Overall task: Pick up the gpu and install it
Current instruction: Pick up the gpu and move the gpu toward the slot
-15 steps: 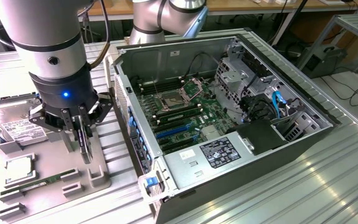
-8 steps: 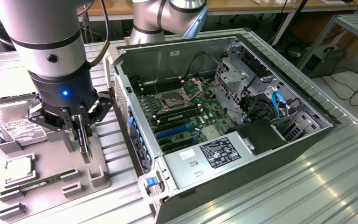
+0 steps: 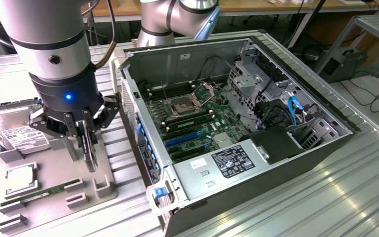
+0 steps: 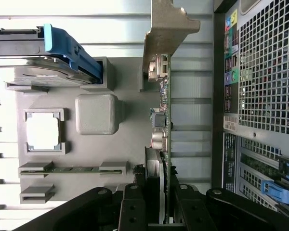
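I see open computer case (image 3: 275, 190) on exterior view's right, motherboard (image 3: 189, 121) inside. Grey tray (image 3: 104, 174) on the left carries white-label hard drive (image 3: 15, 134), square processor chip (image 3: 21, 178), green memory stick (image 3: 41, 194). Slatted metal table (image 3: 347, 187) underneath.

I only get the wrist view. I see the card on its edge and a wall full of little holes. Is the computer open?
Observer: Yes. The case lies with its open side up, showing the motherboard.
Operator: Any slots for the card?
Observer: Blue slots sit on the motherboard, near the wall closest to the gpu in the gripper.
Operator: What's that thing with the blue tab?
Observer: A hard drive, its white label facing sideways.
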`<state>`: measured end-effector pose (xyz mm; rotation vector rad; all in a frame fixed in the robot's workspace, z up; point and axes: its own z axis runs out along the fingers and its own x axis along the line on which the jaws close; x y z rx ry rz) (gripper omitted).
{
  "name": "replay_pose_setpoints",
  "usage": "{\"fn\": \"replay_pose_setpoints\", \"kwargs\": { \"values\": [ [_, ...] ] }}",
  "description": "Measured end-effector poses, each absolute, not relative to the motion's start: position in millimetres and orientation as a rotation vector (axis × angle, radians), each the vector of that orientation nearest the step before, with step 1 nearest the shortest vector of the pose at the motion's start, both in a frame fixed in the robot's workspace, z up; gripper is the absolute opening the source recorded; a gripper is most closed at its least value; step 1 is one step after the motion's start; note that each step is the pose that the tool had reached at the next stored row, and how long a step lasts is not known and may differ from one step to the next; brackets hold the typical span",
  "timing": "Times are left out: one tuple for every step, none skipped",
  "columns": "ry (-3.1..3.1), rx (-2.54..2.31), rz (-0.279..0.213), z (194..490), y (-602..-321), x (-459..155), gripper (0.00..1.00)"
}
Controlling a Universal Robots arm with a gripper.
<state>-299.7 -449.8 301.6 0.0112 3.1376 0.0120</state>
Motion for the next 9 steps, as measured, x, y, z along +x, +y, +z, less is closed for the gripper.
{"fn": "replay_pose_setpoints", "kwargs": {
  "values": [
    [3.138,0.011,0.012,302.0,-449.8,-299.7,0.28],
    [3.138,0.011,0.012,302.3,-449.8,-299.7,0.28],
    [3.138,0.011,0.012,303.2,-449.8,-299.7,0.28],
    [3.138,0.011,0.012,304.3,-449.8,-299.7,0.28],
    [3.138,0.011,0.012,305.0,-449.8,-299.7,0.28],
    [3.138,0.011,0.012,306.0,-449.8,-299.7,0.28],
    [3.138,0.011,0.012,307.3,-449.8,-299.7,0.28],
    [3.138,0.011,0.011,308.9,-449.8,-299.7,0.28],
    [3.138,0.011,0.011,309.8,-449.8,-299.7,0.28]
  ]
}}
